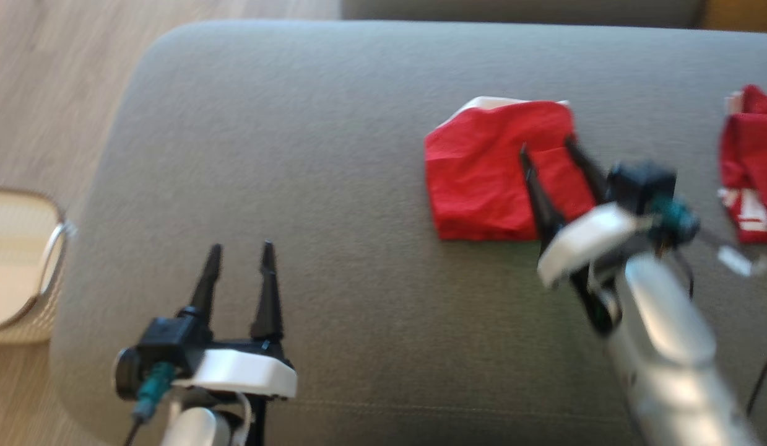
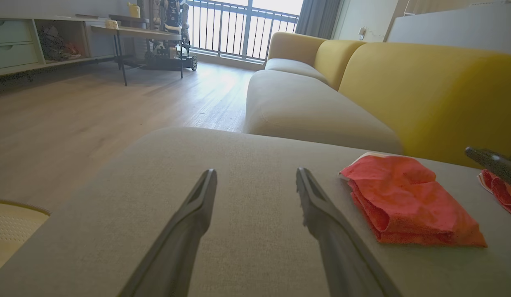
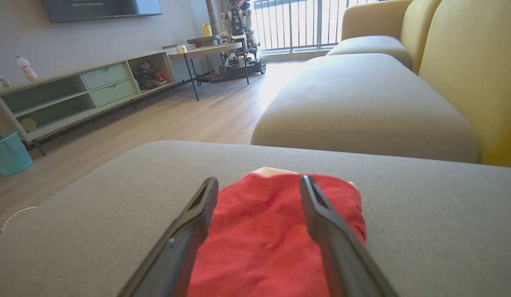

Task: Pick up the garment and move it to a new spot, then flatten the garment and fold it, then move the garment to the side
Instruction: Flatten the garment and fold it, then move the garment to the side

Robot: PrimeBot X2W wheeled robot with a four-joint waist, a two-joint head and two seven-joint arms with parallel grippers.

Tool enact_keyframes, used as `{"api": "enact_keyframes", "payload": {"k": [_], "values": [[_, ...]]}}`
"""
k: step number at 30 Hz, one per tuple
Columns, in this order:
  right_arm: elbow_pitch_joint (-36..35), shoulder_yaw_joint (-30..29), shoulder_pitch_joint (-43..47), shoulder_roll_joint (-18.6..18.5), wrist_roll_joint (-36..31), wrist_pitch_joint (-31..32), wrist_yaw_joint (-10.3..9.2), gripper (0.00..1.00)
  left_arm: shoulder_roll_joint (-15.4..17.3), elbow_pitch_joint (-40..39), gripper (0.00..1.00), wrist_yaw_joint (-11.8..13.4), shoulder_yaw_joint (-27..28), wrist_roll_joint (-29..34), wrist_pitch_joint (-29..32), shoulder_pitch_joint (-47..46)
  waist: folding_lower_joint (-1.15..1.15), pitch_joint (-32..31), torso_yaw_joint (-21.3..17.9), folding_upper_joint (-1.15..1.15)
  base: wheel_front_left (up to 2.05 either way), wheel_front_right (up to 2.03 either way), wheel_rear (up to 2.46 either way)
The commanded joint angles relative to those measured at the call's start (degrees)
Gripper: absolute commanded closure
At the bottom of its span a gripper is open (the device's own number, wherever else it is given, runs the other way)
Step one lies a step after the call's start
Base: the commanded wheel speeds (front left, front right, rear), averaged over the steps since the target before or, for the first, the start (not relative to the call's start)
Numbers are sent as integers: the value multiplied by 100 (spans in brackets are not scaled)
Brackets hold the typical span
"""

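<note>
The garment [image 1: 488, 173] lies as a red, roughly square folded packet with a white edge showing at its far side, at about 2 o'clock on the grey cushion [image 1: 327, 155] in the head view. The right tool [image 1: 546, 145] hangs over the packet's near right part, its fingers spread wide and holding nothing. In the right wrist view the cloth lies flat between and below them. The left tool [image 1: 241, 246] sits at 7 o'clock, equally wide and empty, well apart from the garment. With the fold apparently made, the step in hand looks like shifting the packet aside. To do that well, the right tool should bite through all layers at one edge and carry or slide the packet low, so the fold does not fall open. A second red cloth [image 1: 751, 167] lies near at 3 o'clock, so a move that way risks tangling the two. Open cushion toward 10 o'clock looks safer. A pale basket [image 1: 55, 248] stands off the cushion's edge at 9 o'clock, and a yellow sofa [image 2: 424, 90] rises behind the cushion.
</note>
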Motion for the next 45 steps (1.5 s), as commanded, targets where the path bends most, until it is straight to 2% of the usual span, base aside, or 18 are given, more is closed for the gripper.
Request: {"api": "enact_keyframes", "payload": {"k": [1,4,7,10,15,21,30,45], "values": [[-490,162,181,54,29,-52,-2,0,6,-295,0,49,283,32,-70,-105,0,-201,-231,0,0,0,0],[-935,130,665,18,-15,-53,-2,0,6,-366,0,68,407,49,-70,-15,0,-249,-321,0,0,0,0],[-1538,-527,1278,63,-43,-53,-2,0,6,-384,0,97,519,-23,-70,185,0,-315,-435,0,0,0,0],[-2127,-819,1726,92,-269,-53,-2,0,6,-394,0,100,651,15,-70,342,0,-352,-509,0,0,0,0],[-2787,-860,2303,99,-388,-53,-2,0,6,-561,0,55,770,125,-70,544,0,-459,-554,0,0,0,0],[-2862,-735,2794,100,-329,-53,-2,0,6,-733,0,-98,796,478,-70,864,0,-721,-568,0,0,0,0],[-2806,-730,3077,101,-273,-53,-2,0,6,-664,0,-54,668,900,-70,1006,0,-850,-496,0,0,0,0],[-2754,-639,3169,101,-259,-53,-2,0,6,-559,0,42,590,1127,-70,1049,0,-910,-482,0,0,0,0]]}}
